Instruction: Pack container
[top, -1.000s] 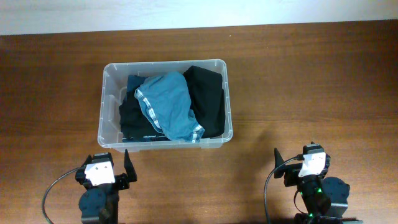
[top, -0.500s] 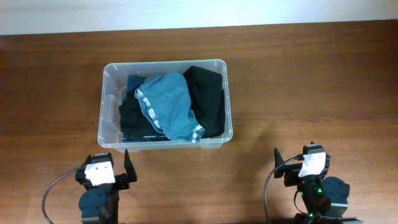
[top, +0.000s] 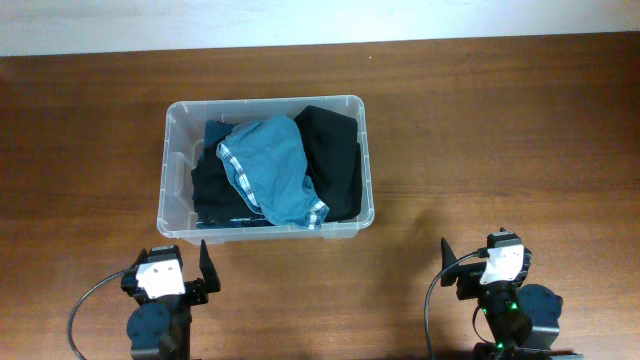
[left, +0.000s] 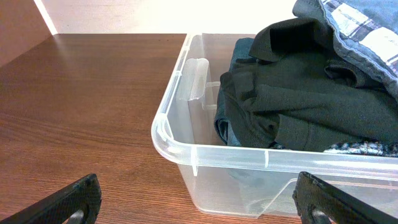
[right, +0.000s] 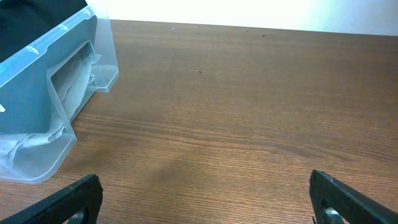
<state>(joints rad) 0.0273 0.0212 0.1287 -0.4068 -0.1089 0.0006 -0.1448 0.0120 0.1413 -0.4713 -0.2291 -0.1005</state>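
The clear plastic container stands on the wooden table, left of centre. It holds dark clothes with a blue garment on top. It also shows in the left wrist view with dark clothes inside, and its corner shows at the left of the right wrist view. My left gripper is open and empty near the front edge, just in front of the container. My right gripper is open and empty at the front right, well apart from the container.
The wooden table runs to a white wall at the back. Nothing else stands on it.
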